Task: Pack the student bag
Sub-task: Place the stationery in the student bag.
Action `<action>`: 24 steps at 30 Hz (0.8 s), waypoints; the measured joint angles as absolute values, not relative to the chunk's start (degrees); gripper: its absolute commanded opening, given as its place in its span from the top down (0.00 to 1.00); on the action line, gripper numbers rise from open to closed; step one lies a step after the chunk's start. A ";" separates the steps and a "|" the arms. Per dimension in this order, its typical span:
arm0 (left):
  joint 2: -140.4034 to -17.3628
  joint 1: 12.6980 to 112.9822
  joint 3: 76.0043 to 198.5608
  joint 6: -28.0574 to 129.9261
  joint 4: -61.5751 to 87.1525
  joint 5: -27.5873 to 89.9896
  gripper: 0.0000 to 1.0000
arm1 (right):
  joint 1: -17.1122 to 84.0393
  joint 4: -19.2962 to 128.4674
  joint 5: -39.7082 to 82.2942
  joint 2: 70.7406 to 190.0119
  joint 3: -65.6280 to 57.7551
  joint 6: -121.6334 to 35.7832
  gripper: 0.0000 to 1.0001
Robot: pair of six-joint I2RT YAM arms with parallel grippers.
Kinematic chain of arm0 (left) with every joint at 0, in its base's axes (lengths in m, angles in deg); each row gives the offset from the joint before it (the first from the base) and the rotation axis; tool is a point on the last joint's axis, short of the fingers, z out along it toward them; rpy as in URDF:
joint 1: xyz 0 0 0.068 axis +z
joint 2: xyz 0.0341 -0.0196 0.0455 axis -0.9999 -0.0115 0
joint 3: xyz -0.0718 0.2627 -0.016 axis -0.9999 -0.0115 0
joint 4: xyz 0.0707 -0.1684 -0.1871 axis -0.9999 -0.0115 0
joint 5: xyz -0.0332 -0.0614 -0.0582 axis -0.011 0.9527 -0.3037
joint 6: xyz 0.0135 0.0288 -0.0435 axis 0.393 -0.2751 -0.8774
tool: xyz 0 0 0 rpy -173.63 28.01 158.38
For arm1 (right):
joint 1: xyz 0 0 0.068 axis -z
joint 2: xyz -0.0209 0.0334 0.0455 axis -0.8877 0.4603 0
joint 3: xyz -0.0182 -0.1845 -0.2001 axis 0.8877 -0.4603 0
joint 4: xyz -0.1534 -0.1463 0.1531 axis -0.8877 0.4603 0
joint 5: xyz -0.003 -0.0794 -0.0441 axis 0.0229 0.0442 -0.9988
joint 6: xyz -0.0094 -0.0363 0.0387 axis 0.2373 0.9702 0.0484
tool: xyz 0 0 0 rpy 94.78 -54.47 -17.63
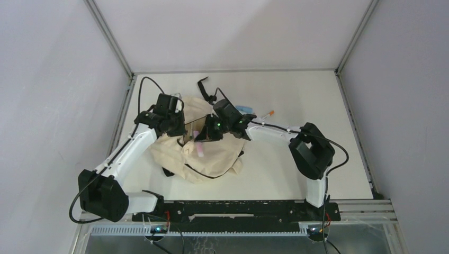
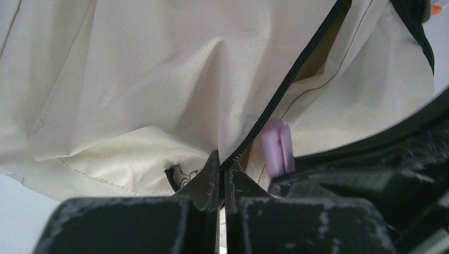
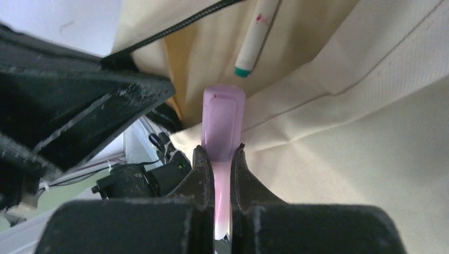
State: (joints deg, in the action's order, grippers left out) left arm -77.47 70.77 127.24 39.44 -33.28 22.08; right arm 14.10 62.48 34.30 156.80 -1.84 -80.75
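- One student bag lies crumpled near the middle of the table. It is soft cream fabric with black straps and a black zipper, and its mouth gapes open.
- The left gripper has its jaws closed, pinching the bag's zippered edge.
- The right gripper has its jaws closed narrowly on a lilac marker, whose tip is at the bag's mouth.
- A white marker with a green cap lies inside the bag.

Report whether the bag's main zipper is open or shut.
Open. The student bag gapes along its zipper, showing a marker lying inside.
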 measured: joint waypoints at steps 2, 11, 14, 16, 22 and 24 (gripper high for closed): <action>-77.23 70.77 127.09 39.44 -33.21 22.21 1.00 | 14.30 62.20 35.10 158.57 -0.81 -82.74 1.00; -75.64 70.79 125.82 39.51 -32.95 23.41 1.00 | 18.34 61.08 31.91 168.40 9.81 -96.10 0.60; -75.38 70.79 125.54 39.55 -32.41 23.56 1.00 | 18.69 61.85 31.43 171.97 15.61 -98.83 0.47; -75.35 70.86 125.54 39.60 -31.79 23.61 1.00 | 18.49 61.96 31.48 173.52 18.32 -99.18 0.44; -75.16 70.90 125.54 39.60 -32.32 23.91 1.00 | 16.79 60.51 30.84 172.23 14.05 -98.63 0.55; -75.16 70.90 125.54 39.60 -32.34 24.28 1.00 | 16.59 60.25 31.00 170.44 9.92 -97.95 0.62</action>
State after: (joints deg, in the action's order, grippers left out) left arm -75.16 70.90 125.54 39.60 -32.34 24.28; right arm 16.59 60.25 31.00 170.44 9.92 -97.95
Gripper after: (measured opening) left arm 0.015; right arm 0.477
